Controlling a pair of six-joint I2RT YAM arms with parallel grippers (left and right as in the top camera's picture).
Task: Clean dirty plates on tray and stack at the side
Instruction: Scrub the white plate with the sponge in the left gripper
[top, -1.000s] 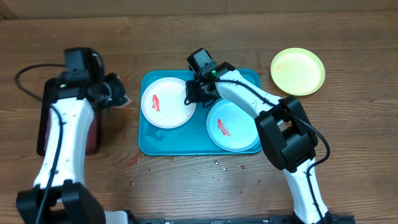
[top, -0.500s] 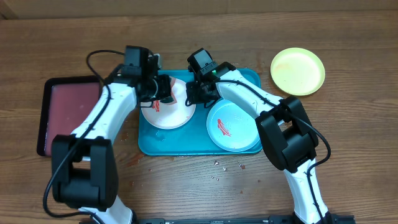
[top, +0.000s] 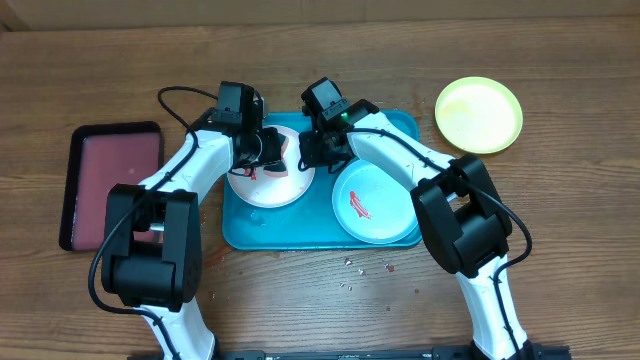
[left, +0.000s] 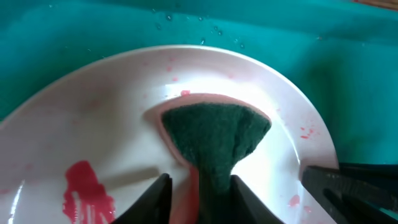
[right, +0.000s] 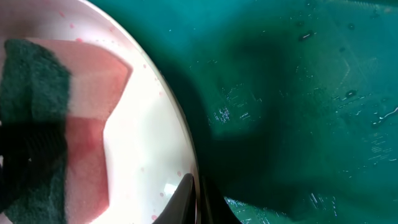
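The white plate (top: 262, 184) lies at the left of the turquoise tray (top: 300, 228) and carries a red smear (left: 87, 190). My left gripper (top: 262, 152) is closing on a green-and-pink sponge (left: 214, 134) pressed on the white plate (left: 112, 118). My right gripper (top: 306, 152) is shut on the right rim of the white plate (right: 146, 143); the sponge (right: 43, 124) shows there too. The mint-blue plate (top: 375, 205) with a red smear lies at the tray's right. The yellow-green plate (top: 479, 114) sits on the table at the far right.
A dark-red tray with a black rim (top: 105, 180) lies at the left of the table. Small droplets or crumbs (top: 355, 268) speckle the wood in front of the turquoise tray.
My left arm swung from the dark-red tray over to the white plate, bringing the sponge down onto it. The right gripper kept its hold on the plate's rim.
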